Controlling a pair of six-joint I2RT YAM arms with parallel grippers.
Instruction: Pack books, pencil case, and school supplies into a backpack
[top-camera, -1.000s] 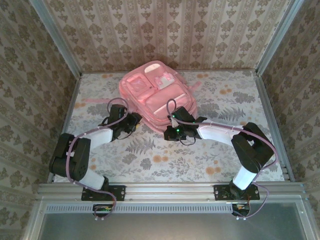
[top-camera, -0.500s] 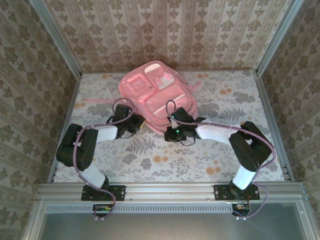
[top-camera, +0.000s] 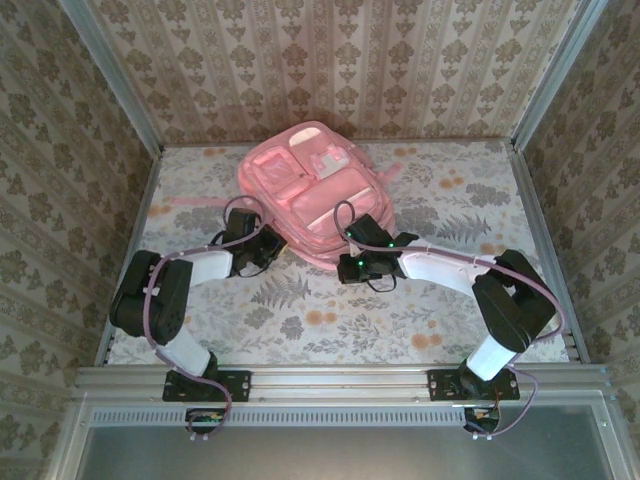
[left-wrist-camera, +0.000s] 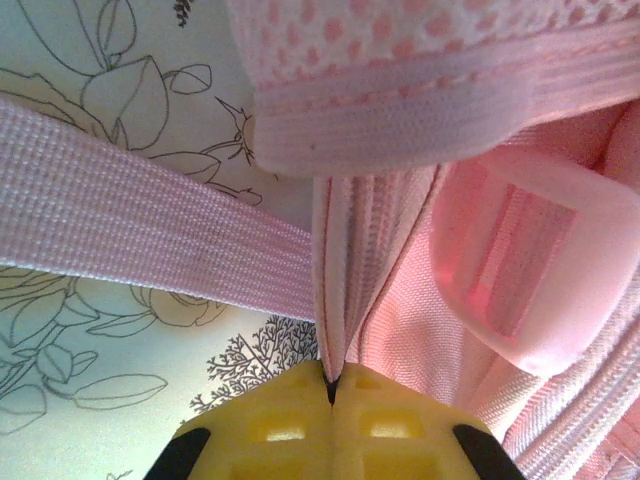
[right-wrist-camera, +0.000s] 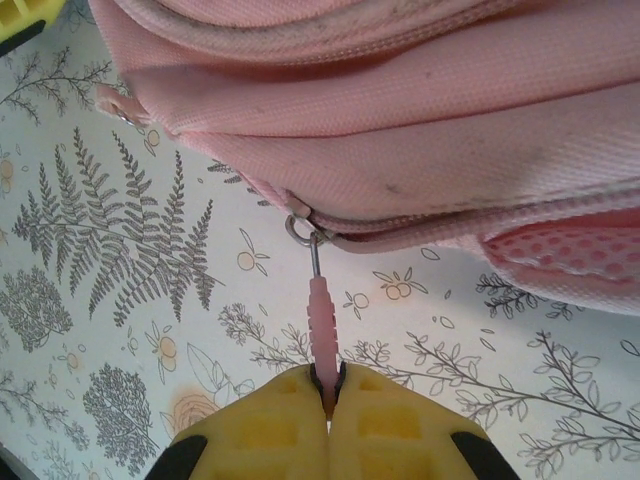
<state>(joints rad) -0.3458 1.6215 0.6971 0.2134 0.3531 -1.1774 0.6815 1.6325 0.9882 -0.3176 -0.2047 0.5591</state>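
The pink backpack lies flat at the back middle of the table. My left gripper is at its lower left edge, shut on a fold of pink seam fabric beside a woven strap and a plastic buckle. My right gripper is at the backpack's near edge. It is shut on the pink zipper pull, which hangs from a metal ring on the zipper line of the backpack. The books, pencil case and school supplies are out of view.
A floral cloth covers the table between the arms and the backpack. Patterned walls close in the left, right and back. A loose pink strap trails left from the backpack.
The left arm lowered slightly at the backpack's edge and its jaws closed on the seam fabric. The right gripper, still holding the zipper pull, shifted slightly to the right.
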